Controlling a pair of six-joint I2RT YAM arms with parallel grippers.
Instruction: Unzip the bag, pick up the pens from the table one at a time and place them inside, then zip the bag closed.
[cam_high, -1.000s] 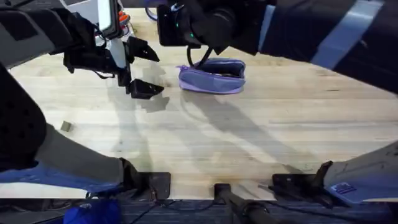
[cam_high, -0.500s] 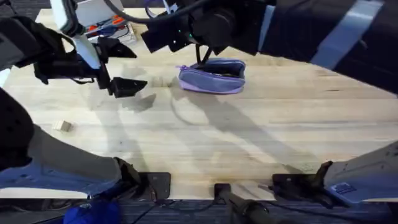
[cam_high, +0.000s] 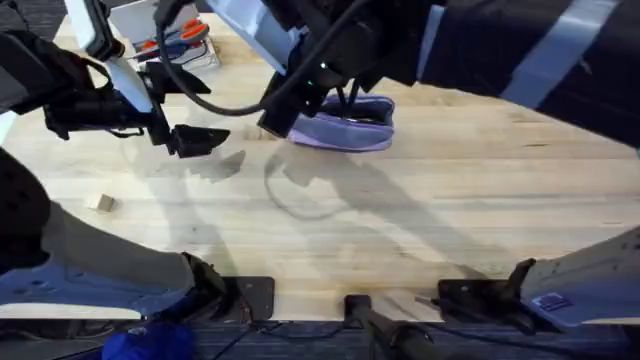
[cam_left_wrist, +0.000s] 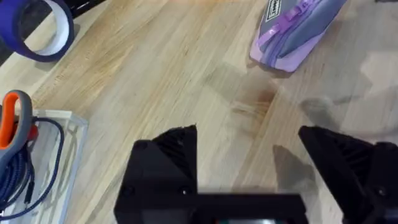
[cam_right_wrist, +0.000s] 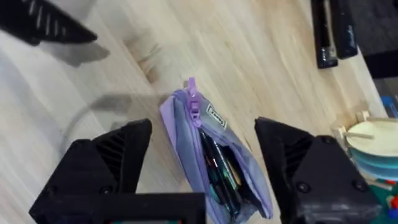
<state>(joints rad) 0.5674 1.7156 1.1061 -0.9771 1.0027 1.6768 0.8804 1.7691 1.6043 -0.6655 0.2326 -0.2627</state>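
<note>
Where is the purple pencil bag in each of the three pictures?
Overhead: the bag lies on the far middle of the table, partly under the right arm.
Left wrist: its zipper end shows at the top, beyond the left gripper.
Right wrist: the bag sits between the right gripper's fingers, unzipped, pens inside.
Shared landmark: the purple zipper pull.
</note>
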